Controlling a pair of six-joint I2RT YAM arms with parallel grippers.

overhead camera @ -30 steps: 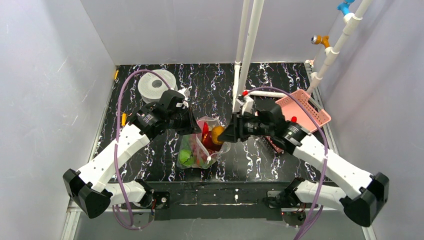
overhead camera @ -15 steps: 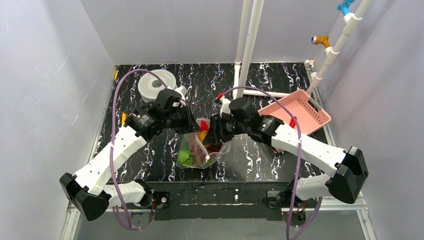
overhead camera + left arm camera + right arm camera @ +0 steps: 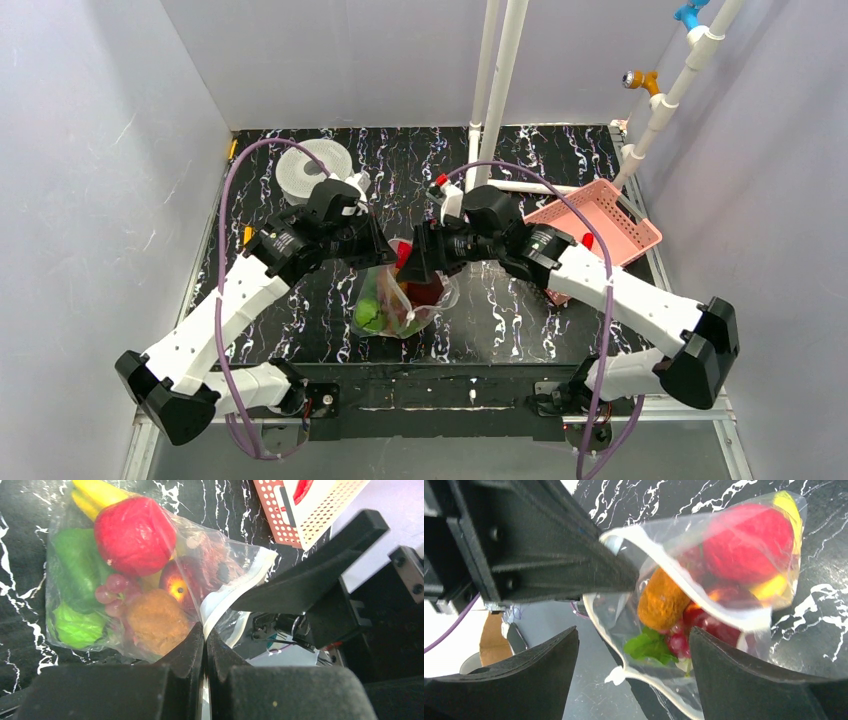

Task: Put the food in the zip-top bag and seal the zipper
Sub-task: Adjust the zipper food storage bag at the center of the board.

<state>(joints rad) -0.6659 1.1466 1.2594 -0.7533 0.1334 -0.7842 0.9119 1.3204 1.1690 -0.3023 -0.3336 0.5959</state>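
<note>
The bag (image 3: 400,310) lies mid-table (image 3: 500,315), its closed end toward the left and its mouth lifted between the two grippers. The left gripper (image 3: 205,635) is clamped tight on the mouth's edge, the rim running down between its fingers. Facing it, the right gripper (image 3: 633,632) is spread wide and holds nothing, the gaping mouth just ahead between its fingers. The food (image 3: 132,535), red, green, orange and yellow pieces plus grapes, sits inside the bag. A pink basket (image 3: 600,225) lies to the right.
</note>
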